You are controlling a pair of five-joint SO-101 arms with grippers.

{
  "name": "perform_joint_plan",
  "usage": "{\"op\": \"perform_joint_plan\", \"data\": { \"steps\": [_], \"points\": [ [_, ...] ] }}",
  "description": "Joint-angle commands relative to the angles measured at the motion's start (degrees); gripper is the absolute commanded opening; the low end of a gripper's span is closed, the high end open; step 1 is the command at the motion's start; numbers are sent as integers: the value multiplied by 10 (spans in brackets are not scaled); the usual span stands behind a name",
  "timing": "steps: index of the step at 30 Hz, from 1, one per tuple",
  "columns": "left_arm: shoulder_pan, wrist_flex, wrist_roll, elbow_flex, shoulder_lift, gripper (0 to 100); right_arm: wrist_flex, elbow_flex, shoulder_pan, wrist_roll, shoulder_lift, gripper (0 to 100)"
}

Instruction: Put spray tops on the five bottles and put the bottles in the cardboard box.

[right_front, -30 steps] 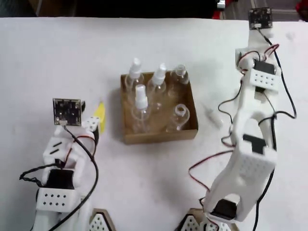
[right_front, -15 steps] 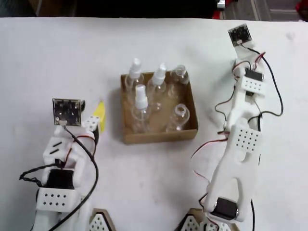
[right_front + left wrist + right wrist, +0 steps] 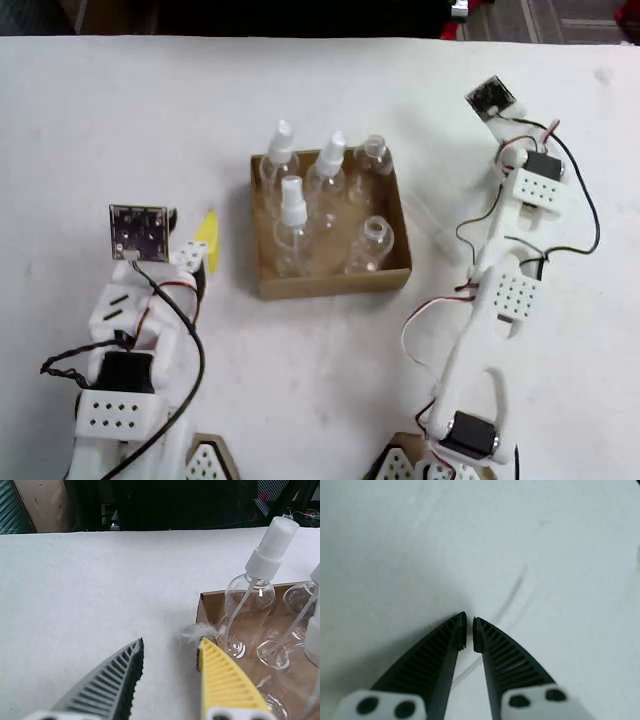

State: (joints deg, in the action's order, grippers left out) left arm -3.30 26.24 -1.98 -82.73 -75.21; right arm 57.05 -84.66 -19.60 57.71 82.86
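High view: cardboard box (image 3: 330,285) mid-desk (image 3: 120,100), five bottles upright inside. Three capped bottles (image 3: 292,230) with spray tops (image 3: 281,133) toward the left arm's side; two open-necked bottles (image 3: 372,245) toward the right arm's. Left claw (image 3: 170,645) spread wide, empty, low over the desk just beside a box corner. Right claw (image 3: 469,632) pinched almost tip to tip over bare desk, apart from the box, gripping nothing visible.

No legible text, label, number or sign in any view. Brown cardboard box (image 3: 330,285) and clear plastic bottles (image 3: 295,240): plain surfaces. Marks on the square dark camera board (image 3: 138,232): too small to read.
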Motion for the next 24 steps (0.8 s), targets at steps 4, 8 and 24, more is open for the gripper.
{"op": "perform_joint_plan", "data": {
  "steps": [4,8,24],
  "points": [
    [7,-14,3,2,-12,168,138,-21,-71,120,-18,16],
    [7,-14,3,2,-12,168,247,-21,-89,221,-34,16],
    [7,-12,4,2,-12,168,418,-21,-190,329,-106,18]
  ]
}}
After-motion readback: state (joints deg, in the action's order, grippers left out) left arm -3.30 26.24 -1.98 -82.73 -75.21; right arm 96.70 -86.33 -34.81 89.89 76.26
